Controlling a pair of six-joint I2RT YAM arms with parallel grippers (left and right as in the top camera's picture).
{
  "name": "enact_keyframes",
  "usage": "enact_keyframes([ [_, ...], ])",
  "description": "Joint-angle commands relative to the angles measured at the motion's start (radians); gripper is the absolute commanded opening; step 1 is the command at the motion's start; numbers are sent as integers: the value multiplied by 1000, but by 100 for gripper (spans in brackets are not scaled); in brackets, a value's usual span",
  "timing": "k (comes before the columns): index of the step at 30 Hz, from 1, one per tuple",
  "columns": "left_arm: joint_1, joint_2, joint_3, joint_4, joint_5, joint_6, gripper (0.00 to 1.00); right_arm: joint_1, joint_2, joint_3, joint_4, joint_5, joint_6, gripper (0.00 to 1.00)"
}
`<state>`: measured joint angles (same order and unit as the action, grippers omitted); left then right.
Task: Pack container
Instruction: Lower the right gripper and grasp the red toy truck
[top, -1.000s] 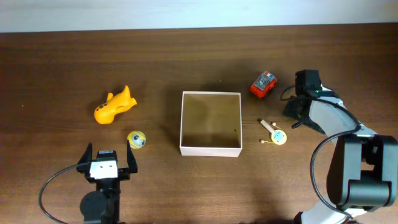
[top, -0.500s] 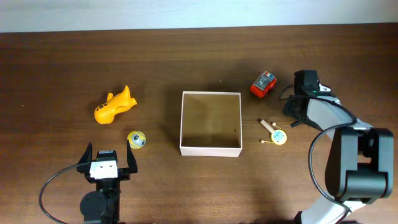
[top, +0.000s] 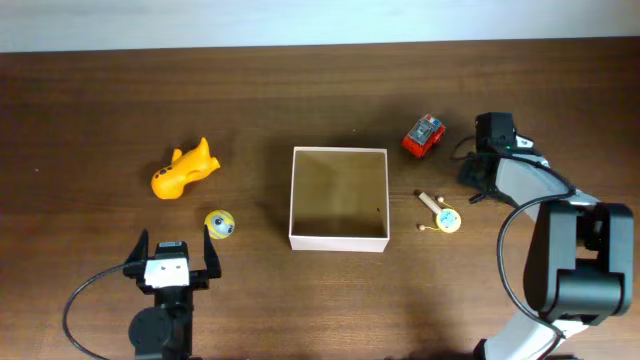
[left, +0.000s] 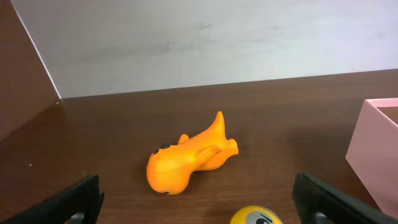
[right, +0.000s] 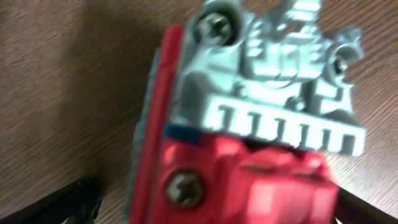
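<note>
While the right gripper (right: 214, 205) hangs spread wide close by the red toy truck (top: 423, 135), off the far right corner of the empty container (top: 338, 241) at mid-table, the left gripper (top: 172, 262) sits equally spread near the yellow ball (top: 219, 224). Closing off-centre on the lumpy toy under the right gripper could squirt it away, I reckon.

Brown table (top: 100, 100) holds the container (top: 338, 241) and 5 toys (top: 183, 170).
</note>
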<state>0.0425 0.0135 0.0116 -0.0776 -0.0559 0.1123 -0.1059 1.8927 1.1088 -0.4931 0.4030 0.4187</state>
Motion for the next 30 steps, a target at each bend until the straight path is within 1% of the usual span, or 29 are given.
enact_keyframes([
  [1, 6, -8, -3, -2, 8, 10, 99, -31, 27, -6, -1, -35, -16, 99],
  [2, 6, -8, -3, -2, 8, 10, 99, -35, 27, -6, 2, -64, -3, 99],
  [6, 6, -8, -3, -2, 8, 10, 99, -51, 27, -6, 12, -93, 234, 99],
  [9, 6, -8, -3, -2, 8, 10, 99, -52, 27, -6, 39, -98, 278, 99],
  [16, 6, -8, -3, -2, 8, 10, 99, -53, 27, -6, 57, -103, 267, 100],
  [18, 6, -8, -3, -2, 8, 10, 99, -55, 27, -6, 56, -103, 266, 98],
  [25, 6, -8, -3, -2, 8, 10, 99, -81, 27, -6, 55, -134, 128, 95],
  [27, 6, -8, -3, -2, 8, 10, 99, -90, 27, -6, 52, -138, 108, 95],
  [30, 6, -8, -3, -2, 8, 10, 99, -103, 27, -6, 52, -150, 72, 90],
])
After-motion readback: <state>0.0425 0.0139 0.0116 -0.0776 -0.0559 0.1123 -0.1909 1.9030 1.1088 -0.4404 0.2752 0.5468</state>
